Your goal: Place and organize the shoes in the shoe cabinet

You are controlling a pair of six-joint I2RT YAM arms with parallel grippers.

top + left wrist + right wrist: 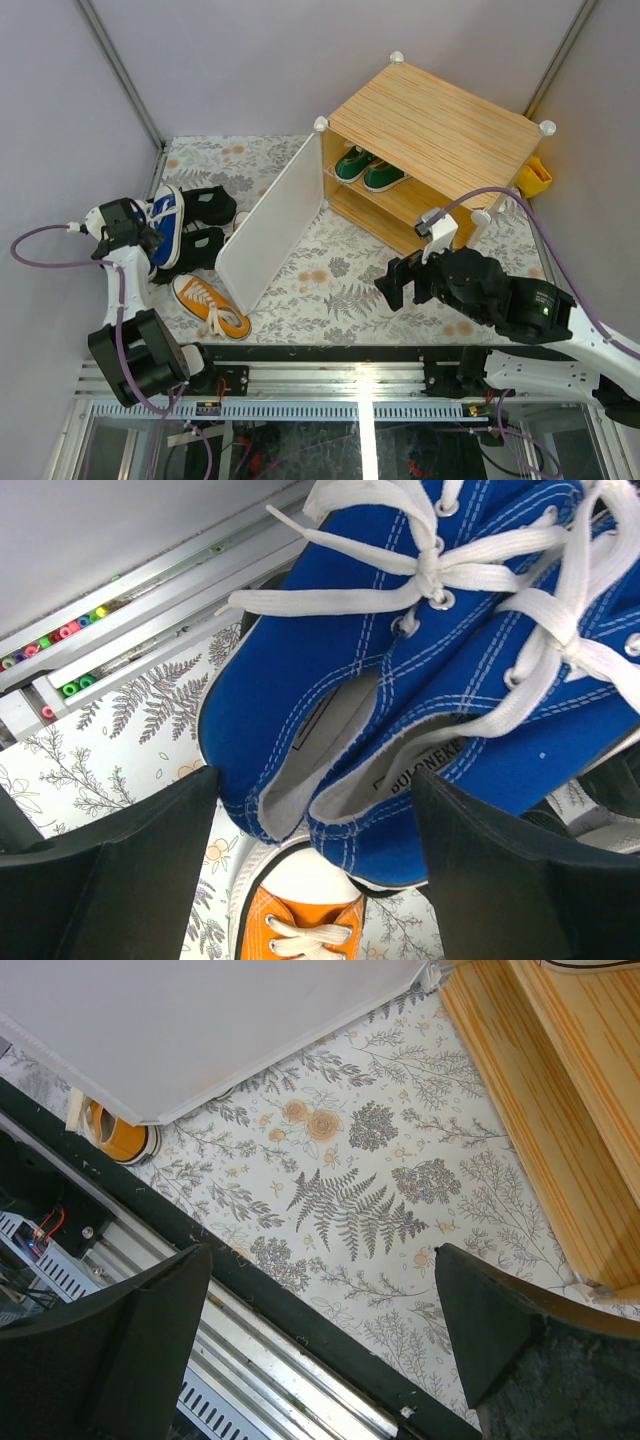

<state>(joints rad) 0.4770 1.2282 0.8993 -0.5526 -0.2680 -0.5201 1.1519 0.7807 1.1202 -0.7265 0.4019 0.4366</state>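
Note:
The pair of blue shoes (pixel 166 222) (pixel 400 660) is at the far left, their heels pressed together between my left gripper's (pixel 152 240) (pixel 315 775) fingers, which touch both sides. Two black shoes (pixel 208 205) lie just beside and under them. One orange shoe (pixel 210 305) (pixel 300 930) lies on the mat below the blue heels; it also shows in the right wrist view (pixel 118 1132). The shoe cabinet (pixel 440 120) stands at the back right with its white door (pixel 270 235) swung open and green shoes (pixel 365 168) on its upper shelf. My right gripper (pixel 398 285) (pixel 322 1250) is open and empty over the mat in front of the cabinet.
An orange-yellow object (pixel 535 178) is partly hidden behind the cabinet's right side. The open door stands between the two arms. A black rail (pixel 350 352) (pixel 300 1290) runs along the mat's near edge. Grey walls close in the left, back and right.

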